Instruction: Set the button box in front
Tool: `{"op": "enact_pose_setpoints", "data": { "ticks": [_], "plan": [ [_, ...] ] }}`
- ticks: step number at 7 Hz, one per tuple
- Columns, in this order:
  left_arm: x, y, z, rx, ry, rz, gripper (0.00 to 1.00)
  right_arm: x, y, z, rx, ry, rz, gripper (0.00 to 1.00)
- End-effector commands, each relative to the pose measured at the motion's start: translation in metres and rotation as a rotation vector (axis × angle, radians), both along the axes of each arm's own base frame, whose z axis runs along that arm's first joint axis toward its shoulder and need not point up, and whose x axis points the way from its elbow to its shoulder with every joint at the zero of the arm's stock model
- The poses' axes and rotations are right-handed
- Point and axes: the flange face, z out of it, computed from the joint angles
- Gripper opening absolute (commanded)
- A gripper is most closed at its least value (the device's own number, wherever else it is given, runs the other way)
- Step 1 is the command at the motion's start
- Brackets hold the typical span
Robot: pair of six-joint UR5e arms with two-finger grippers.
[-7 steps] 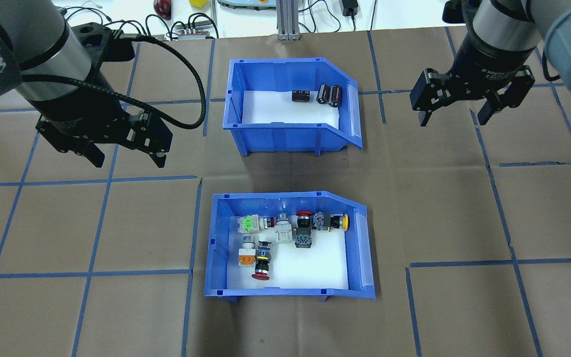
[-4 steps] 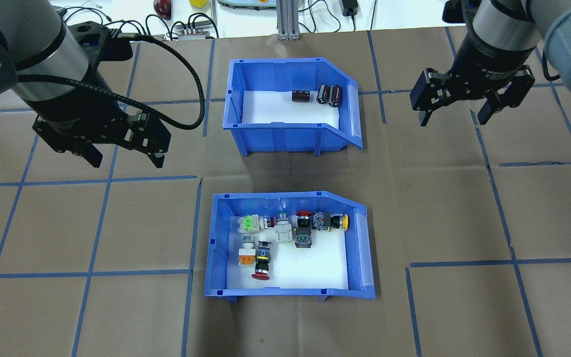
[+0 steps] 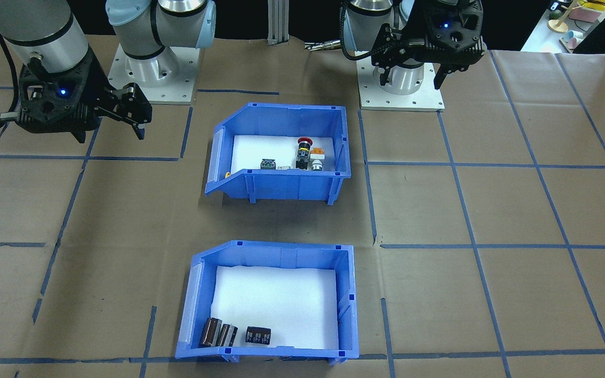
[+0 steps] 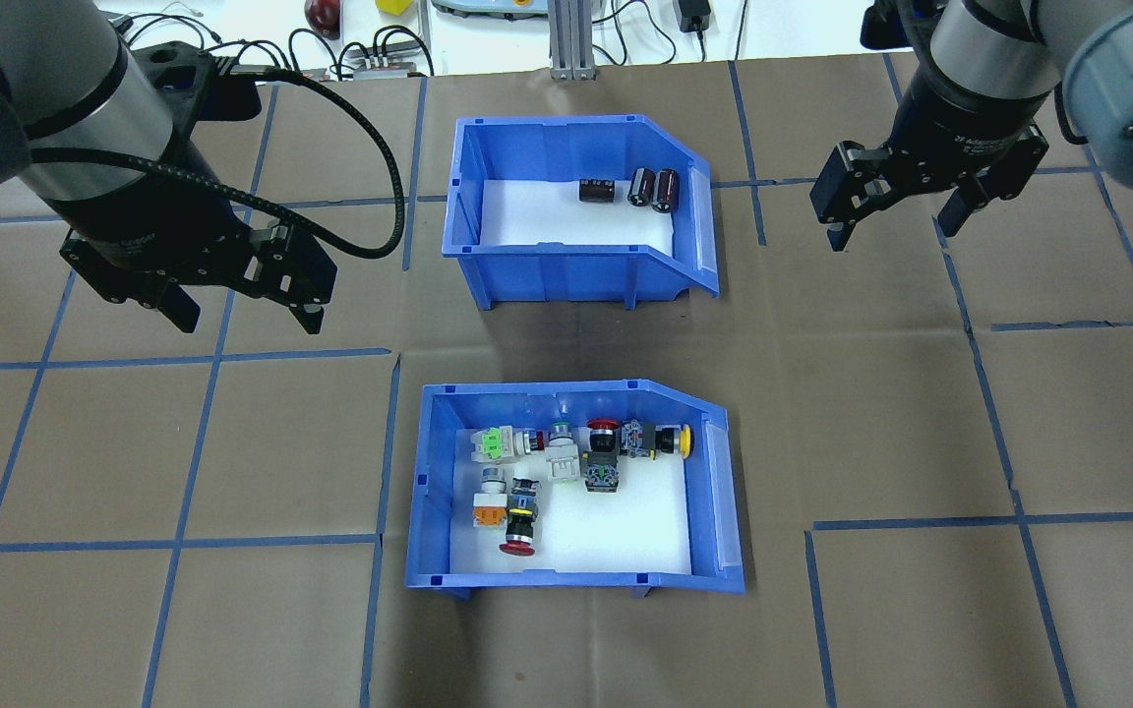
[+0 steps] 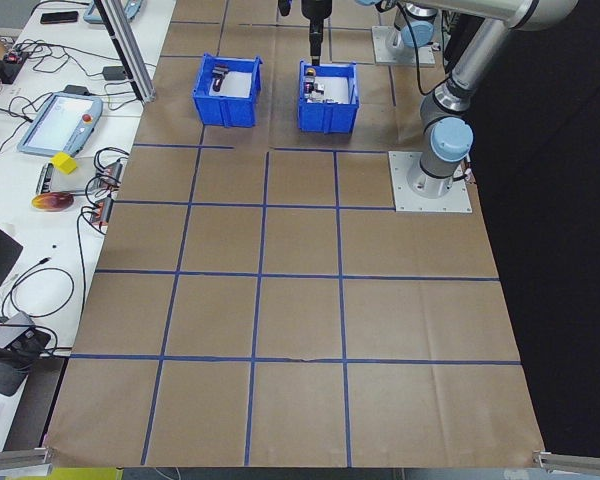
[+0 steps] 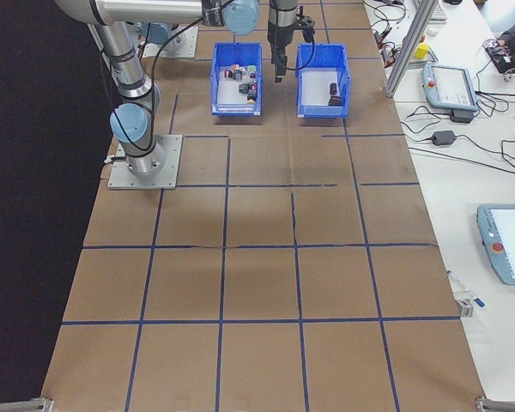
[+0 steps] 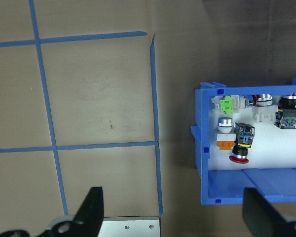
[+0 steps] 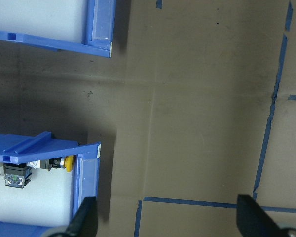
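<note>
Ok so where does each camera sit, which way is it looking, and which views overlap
Front-facing: across the table, facing the robot; both bases, left hand, right hand.
Overhead: behind the robot, looking down on the button box; both arms.
Exterior left: table end; arms far off.
Exterior right: opposite end; right arm nearer.
Left wrist: straight down; open fingertips, button box corner.
Right wrist: straight down; fingertips, both bins' ends.
Shared: front-facing and overhead both show the capacitor bin.

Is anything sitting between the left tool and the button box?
Nothing visible: only bare brown paper lies between the open left tool and the button box. The other blue bin sits farther out, off that line.
</note>
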Motion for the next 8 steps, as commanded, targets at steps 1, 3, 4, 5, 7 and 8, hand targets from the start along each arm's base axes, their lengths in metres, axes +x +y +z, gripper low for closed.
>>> {"op": "enact_pose_setpoints", "data": {
  "ticks": [1, 3, 4, 5, 7, 8],
  "plan": [
    [0.0, -0.016, -0.017, 0.027, -0.002, 0.0, 1.0, 0.0, -0.016, -0.015, 0.027, -0.001, 0.106, 1.0],
    [0.005, -0.027, -0.018, -0.04, -0.003, 0.021, 0.99, 0.0, -0.04, -0.036, 0.0, 0.0, 0.189, 1.0],
    [0.004, -0.016, -0.034, -0.012, 0.007, 0.092, 0.99, 0.003, -0.048, -0.048, 0.006, -0.004, 0.258, 1.0],
    [0.004, -0.006, -0.041, -0.037, 0.005, 0.226, 0.99, 0.004, -0.054, -0.051, -0.008, -0.014, 0.352, 1.0],
    [-0.005, 0.028, -0.05, -0.038, 0.004, 0.615, 0.99, 0.014, -0.062, -0.048, -0.03, -0.015, 0.612, 1.0],
    [-0.011, 0.054, -0.068, 0.006, 0.008, 0.817, 0.99, 0.015, -0.077, -0.047, -0.037, -0.013, 0.736, 1.0]
  ]
}}
